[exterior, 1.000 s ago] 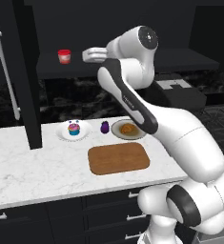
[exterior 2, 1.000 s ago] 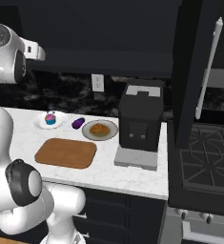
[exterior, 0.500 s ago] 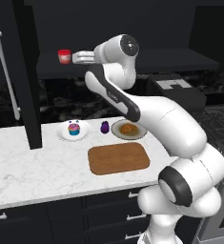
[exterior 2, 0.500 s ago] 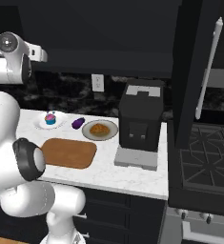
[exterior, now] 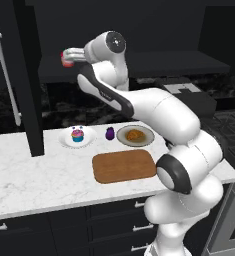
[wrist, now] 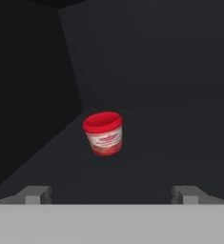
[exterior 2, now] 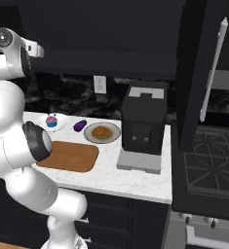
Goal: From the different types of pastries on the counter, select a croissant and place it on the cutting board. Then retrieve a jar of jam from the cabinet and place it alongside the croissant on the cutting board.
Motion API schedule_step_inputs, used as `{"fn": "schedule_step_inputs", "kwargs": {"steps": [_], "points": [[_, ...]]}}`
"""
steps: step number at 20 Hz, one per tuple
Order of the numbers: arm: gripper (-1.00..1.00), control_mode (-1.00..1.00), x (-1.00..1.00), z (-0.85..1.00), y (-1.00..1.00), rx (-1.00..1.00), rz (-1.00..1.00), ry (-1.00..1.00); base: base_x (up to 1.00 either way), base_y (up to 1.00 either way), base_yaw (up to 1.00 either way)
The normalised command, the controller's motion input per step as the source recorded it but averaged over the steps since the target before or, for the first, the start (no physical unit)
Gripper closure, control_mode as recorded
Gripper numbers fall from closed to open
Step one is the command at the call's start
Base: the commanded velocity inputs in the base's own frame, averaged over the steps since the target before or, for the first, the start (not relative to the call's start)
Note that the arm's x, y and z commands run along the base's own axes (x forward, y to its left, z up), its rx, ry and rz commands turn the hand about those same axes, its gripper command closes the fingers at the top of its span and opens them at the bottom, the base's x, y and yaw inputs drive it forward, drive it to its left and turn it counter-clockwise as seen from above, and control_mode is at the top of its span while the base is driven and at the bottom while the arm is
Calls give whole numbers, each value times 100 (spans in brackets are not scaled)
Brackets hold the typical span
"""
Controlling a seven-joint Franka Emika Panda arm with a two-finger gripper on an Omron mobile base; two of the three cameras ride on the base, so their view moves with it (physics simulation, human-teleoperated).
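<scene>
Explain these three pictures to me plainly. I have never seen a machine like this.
This is a rendered kitchen with a white robot arm on a driving base. Two pictures come from cameras on the base, behind the arm to its left and right. The third comes from a camera on the hand, looking along the gripper, whose two fingertips stand apart and hold nothing.

On the counter lie a bare cutting board, a croissant on a plate, a cupcake on another plate, and a small purple thing between them. A black appliance stands nearby.

The arm reaches up to the cabinet shelf, where the jam jar stands just ahead of the fingers.
</scene>
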Motion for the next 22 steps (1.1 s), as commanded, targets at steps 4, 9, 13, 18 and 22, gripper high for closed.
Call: {"fn": "schedule_step_inputs", "kwargs": {"steps": [4,9,13,18,22], "points": [[-100,-100,18,0,8,0,0,1,0,0,0],[-100,-100,11,-1,0,0,0,5,0,0,0],[-100,-100,25,0,13,0,0,11,0,0,0],[-100,-100,6,0,12,0,0,4,0,0,0],[-100,-100,34,0,19,0,0,0,0,0,0]]}}
